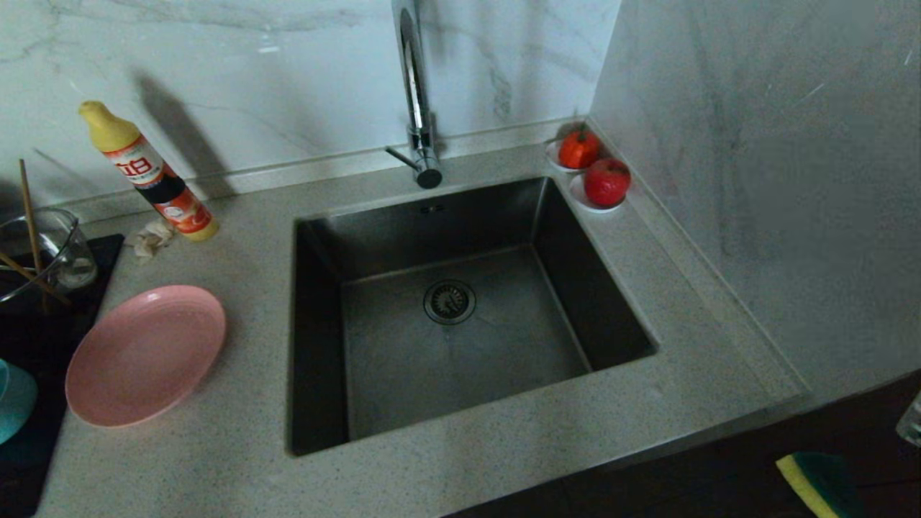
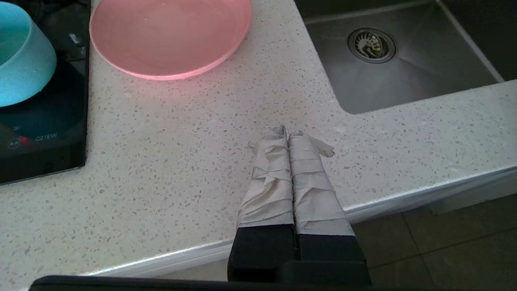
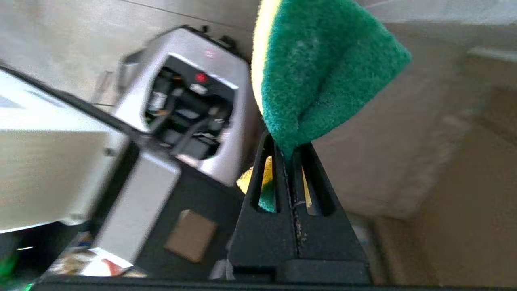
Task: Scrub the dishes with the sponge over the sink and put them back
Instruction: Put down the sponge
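The sink (image 1: 460,316) fills the worktop (image 1: 237,467) centre. At nine o'clock lies the pink plate (image 1: 144,352); the teal bowl (image 1: 14,399) is cut off beyond. Right claw (image 3: 288,151), mostly unseen at five o'clock, pinches the sponge (image 3: 319,68). Left claw (image 2: 287,133) rests closed, empty.

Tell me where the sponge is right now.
The sponge is pinched in the right gripper, off the counter; in the head view it shows low on the right, below the counter's front edge.
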Robot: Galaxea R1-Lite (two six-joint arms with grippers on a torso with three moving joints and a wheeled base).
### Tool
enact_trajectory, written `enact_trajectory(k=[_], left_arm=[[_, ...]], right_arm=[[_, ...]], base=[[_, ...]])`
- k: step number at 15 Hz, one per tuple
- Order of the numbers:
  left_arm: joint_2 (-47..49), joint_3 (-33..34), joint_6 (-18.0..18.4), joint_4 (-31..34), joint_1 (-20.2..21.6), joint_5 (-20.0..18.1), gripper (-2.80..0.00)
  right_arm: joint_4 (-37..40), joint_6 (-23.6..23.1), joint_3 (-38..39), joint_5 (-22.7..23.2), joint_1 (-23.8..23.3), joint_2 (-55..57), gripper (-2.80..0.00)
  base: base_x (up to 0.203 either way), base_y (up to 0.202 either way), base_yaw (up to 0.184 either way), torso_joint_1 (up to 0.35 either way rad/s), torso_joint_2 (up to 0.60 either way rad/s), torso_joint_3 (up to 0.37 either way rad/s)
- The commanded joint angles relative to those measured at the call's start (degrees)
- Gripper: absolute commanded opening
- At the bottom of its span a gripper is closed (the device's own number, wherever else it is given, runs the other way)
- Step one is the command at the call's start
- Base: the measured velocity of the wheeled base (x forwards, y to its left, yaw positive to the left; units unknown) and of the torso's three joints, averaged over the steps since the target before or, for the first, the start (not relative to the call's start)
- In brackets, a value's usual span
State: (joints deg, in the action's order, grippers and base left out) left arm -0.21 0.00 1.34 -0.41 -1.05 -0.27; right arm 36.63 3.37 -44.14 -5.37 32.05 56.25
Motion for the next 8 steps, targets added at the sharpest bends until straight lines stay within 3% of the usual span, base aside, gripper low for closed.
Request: enact_trajectory(k=[1,5,8], left_arm=[[0.0,0.0,0.1,0.0,0.0,0.0,-2.8],[0.0,0.0,0.1,0.0,0.0,0.0,-2.8],[0.0,0.0,0.0,0.0,0.0,0.0,-2.8]], right_arm=[[-1.6,-1.1,3.7,-3.6,1.6,1.3,-2.8],[-17.8,-2.9,13.4,-8.6,1.8,6.9,-2.8],[-23.2,-3.3,13.8,-9.1,1.8,12.5,-2.8]], base=[[0.0,0.0,0.0,0.0,0.0,0.0],[0.0,0.0,0.0,0.0,0.0,0.0],[0.0,0.0,0.0,0.0,0.0,0.0]])
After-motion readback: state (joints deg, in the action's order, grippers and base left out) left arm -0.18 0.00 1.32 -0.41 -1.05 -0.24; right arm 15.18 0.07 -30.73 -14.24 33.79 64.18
